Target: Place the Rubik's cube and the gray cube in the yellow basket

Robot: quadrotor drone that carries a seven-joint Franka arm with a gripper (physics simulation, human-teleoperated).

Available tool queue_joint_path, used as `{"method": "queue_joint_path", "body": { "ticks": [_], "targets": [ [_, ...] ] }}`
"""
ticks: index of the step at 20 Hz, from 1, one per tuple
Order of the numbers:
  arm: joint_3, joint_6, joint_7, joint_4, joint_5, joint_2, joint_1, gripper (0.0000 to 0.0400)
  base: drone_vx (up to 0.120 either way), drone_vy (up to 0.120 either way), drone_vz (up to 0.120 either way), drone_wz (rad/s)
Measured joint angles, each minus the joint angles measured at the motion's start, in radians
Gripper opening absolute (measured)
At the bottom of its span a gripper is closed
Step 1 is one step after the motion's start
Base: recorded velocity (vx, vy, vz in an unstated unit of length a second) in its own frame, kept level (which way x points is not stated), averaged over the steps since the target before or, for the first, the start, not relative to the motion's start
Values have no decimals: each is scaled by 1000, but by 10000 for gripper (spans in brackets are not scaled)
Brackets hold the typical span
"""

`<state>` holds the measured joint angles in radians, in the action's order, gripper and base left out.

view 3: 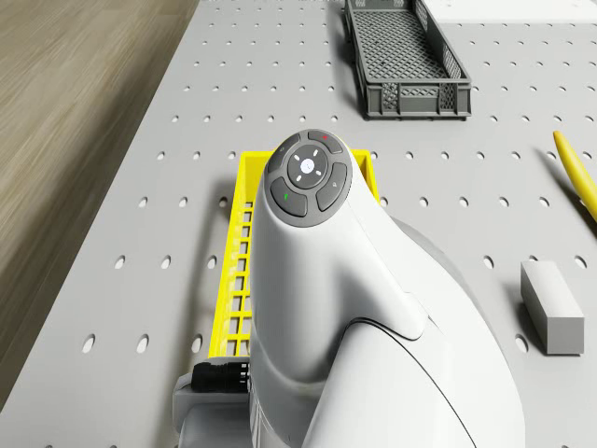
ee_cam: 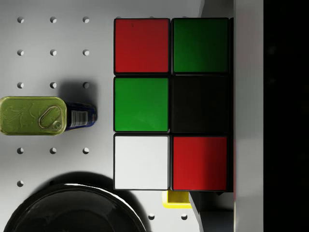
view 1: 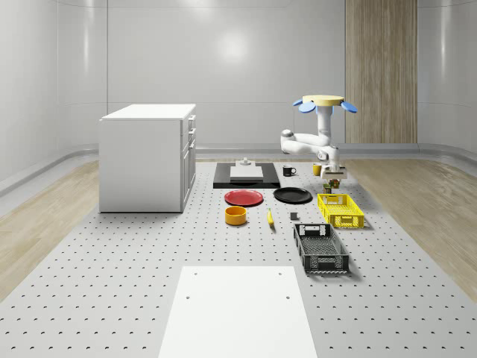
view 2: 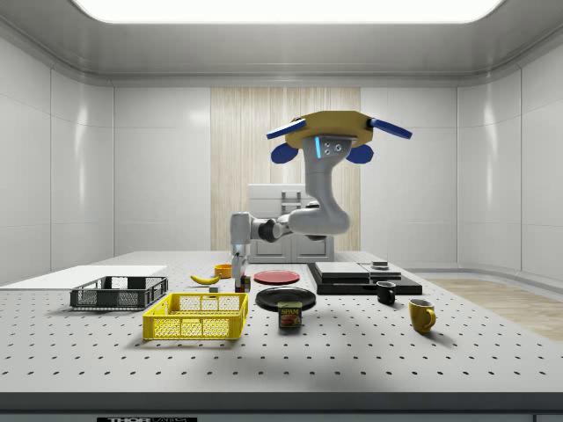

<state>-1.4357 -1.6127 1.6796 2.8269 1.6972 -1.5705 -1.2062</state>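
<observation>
Near the table's far right edge, the drone (view 2: 339,132) hovers
Fingers clamp the Rubik's cube (ee_cam: 170,104) beside the yellow basket (view 2: 197,316); releasing early risks missing it

The drone (view 2: 339,132) hovers well above the tabletop (view 2: 369,352), its yellow body level and blue rotor blades spread to either side. The white arm (view 2: 303,220) drops straight from its underside, bends at an elbow, then reaches sideways toward the side view's left before turning down at the wrist. In the whole-scene view, the drone (view 1: 325,101) sits over the far right part of the tabletop (view 1: 149,246), arm (view 1: 309,142) folded beneath it. The claw (view 2: 239,280) points straight down, low above the surface, clamped on the Rubik's cube (ee_cam: 170,104), whose coloured face sits hard against one pale finger (ee_cam: 248,116).
</observation>
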Motion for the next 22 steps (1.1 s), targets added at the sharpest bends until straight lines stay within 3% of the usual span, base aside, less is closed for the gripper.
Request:
{"method": "queue_joint_path", "body": {
  "ticks": [3,13,22],
  "targets": [
    [0,-2,0,0,-1,-3,0,325,120,0,-120,0],
    [-1,-9,1,0,-4,-10,-1,325,120,0,0,0],
    [96,-47,3,-17,86,-15,-15,325,0,0,0,0]
  ]
}}
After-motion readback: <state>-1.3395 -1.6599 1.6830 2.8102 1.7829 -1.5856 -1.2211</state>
